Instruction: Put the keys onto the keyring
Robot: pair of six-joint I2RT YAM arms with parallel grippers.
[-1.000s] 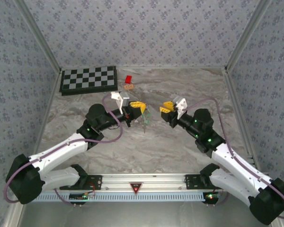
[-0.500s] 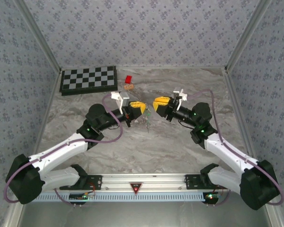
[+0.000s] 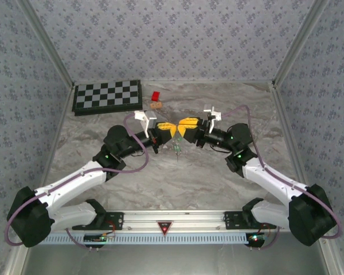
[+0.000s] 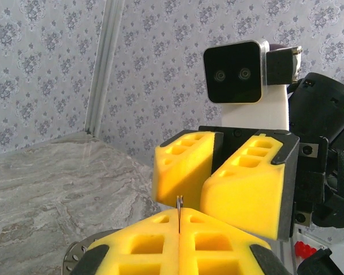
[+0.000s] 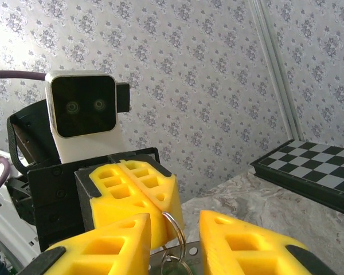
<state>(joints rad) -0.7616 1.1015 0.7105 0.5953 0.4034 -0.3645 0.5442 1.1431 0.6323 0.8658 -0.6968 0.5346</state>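
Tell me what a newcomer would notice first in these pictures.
First, two yellow-padded grippers tip to tip above mid-table: the left gripper is shut on the keyring, and the right gripper is open on either side of it. Next come the keys dangling beneath them, and the chessboard at the table's far left.

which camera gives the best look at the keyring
Right wrist: the keyring stands as a clear loop pinched in the left gripper. Left wrist catches a thin sliver of it; top external has it too small to tell.
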